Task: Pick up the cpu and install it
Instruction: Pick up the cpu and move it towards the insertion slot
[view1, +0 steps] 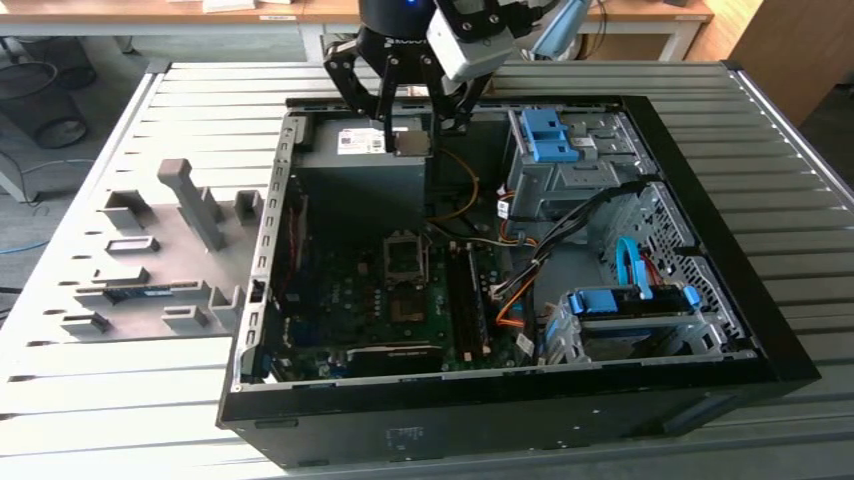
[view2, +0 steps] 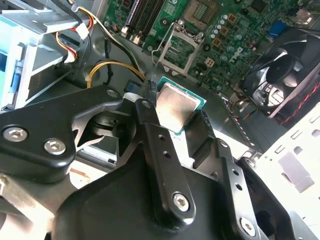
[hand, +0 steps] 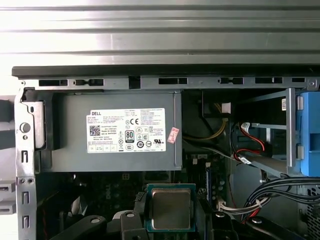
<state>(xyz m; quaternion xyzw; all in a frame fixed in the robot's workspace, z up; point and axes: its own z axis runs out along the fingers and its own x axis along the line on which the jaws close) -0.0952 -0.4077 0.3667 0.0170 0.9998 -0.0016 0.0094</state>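
The cpu (view2: 175, 106), a small flat square chip with a dull silver face and green rim, is held between my black fingers (view2: 159, 145). My gripper (view1: 411, 140) is shut on it, hanging above the far end of the open computer case (view1: 747, 330), over the grey power supply (view1: 360, 170). The cpu (hand: 170, 207) shows face-on in the first wrist view, below the power supply's label (hand: 125, 130). The cpu (view1: 412, 143) is a small pale square in the exterior view. The open socket frame (view1: 404, 257) lies on the green motherboard (view1: 360, 300), nearer the middle of the case; it appears as the socket frame (view2: 177, 47) in the second wrist view.
Blue drive brackets (view1: 547, 135) and a metal drive cage (view1: 587, 170) stand at the exterior view's right. Cable bundles (view1: 534, 250) cross the case. A black fan (view2: 280, 75) sits near the socket. A grey fixture tray (view1: 147, 260) with upright blocks lies at the exterior view's left.
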